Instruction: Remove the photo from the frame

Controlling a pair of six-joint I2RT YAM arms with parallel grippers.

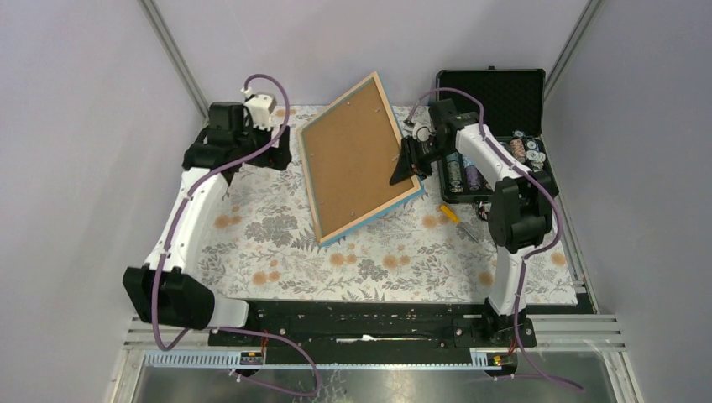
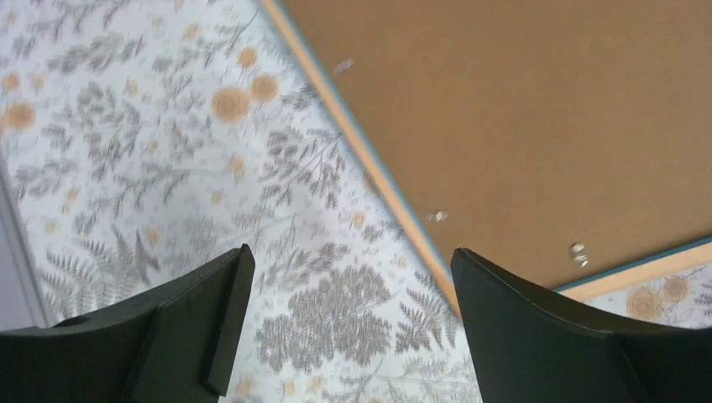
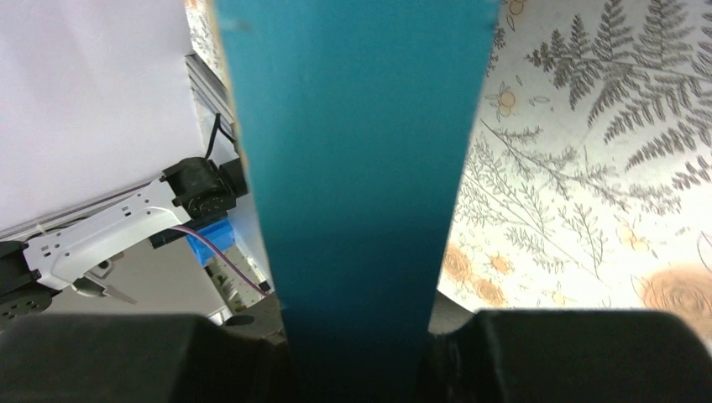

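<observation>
- The frame sits tilted at the middle of the table, its brown back panel facing up and its blue edge showing along the near side.
- The right gripper pinches the frame's right edge, its jaws pressed on the blue rim.
- The left gripper hovers just left of the frame with its jaws spread wide, holding nothing.
- Under the frame lies a white tablecloth printed with grey ferns and orange flowers.
- Pale lilac walls stand around the frame on three sides.
- A yellow-handled screwdriver lies near the frame's right corner.
- Right of the frame, an open black case holds rows of round chips.
</observation>
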